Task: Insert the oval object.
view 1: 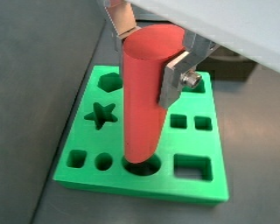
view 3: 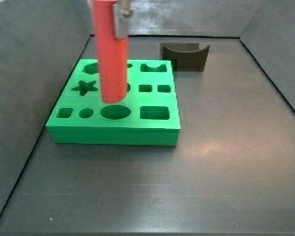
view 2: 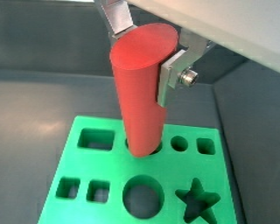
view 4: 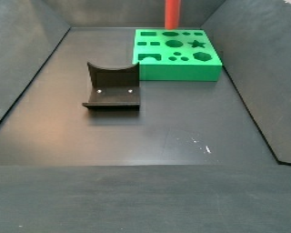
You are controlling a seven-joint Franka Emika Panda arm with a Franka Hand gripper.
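Note:
The oval object (view 1: 143, 96), a tall smooth red-orange peg, stands upright in my gripper (view 1: 150, 54), which is shut on its upper end. The silver fingers (view 2: 171, 77) press on both sides of it in both wrist views. The green block (view 1: 206, 188) with several shaped holes lies below. The peg's lower end is at the oval hole (view 1: 150, 165) in the block's front row. In a side view the peg (view 3: 110, 55) ends just above that hole (view 3: 115, 112). In a side view only the peg's lower part (view 4: 173, 11) shows over the block (view 4: 175, 68).
The dark fixture (view 3: 187, 55) stands on the floor behind and to the right of the block, also seen in a side view (view 4: 112, 86). Dark walls enclose the grey floor (view 3: 212, 175). A star hole (view 1: 101, 114) and a square hole (view 1: 192, 164) lie near the peg.

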